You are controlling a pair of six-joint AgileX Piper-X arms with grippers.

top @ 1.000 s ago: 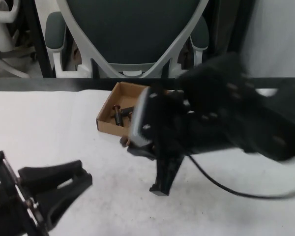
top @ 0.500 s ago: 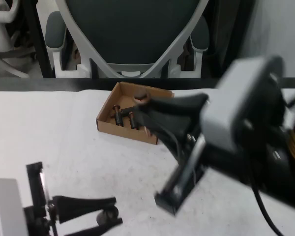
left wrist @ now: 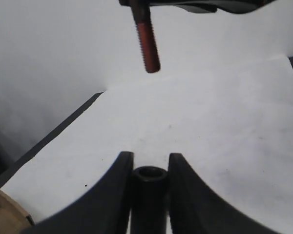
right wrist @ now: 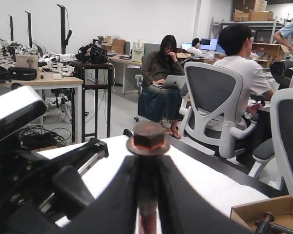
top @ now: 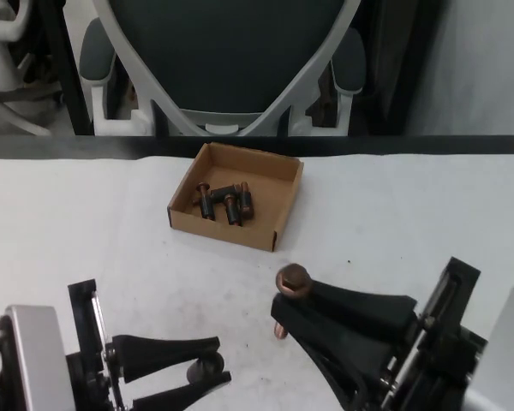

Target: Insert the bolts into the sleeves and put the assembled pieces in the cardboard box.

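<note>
Bolt [right wrist: 147,141] and sleeve [left wrist: 150,178] are rigid metal, small and, we judge, light but slippery. We see the right tool [right wrist: 147,168] clenched on the bolt shank just under the head, the left tool [left wrist: 150,161] clamped across the sleeve wall, bore open, near the table's [top: 411,214] near edge. Finished pieces [top: 227,204] lie in the cardboard box [top: 278,229] toward the far edge.

You have a white bench [top: 68,231] across the lower frame, on it one open cardboard box [top: 218,227], upper centre, near the far edge.
</note>
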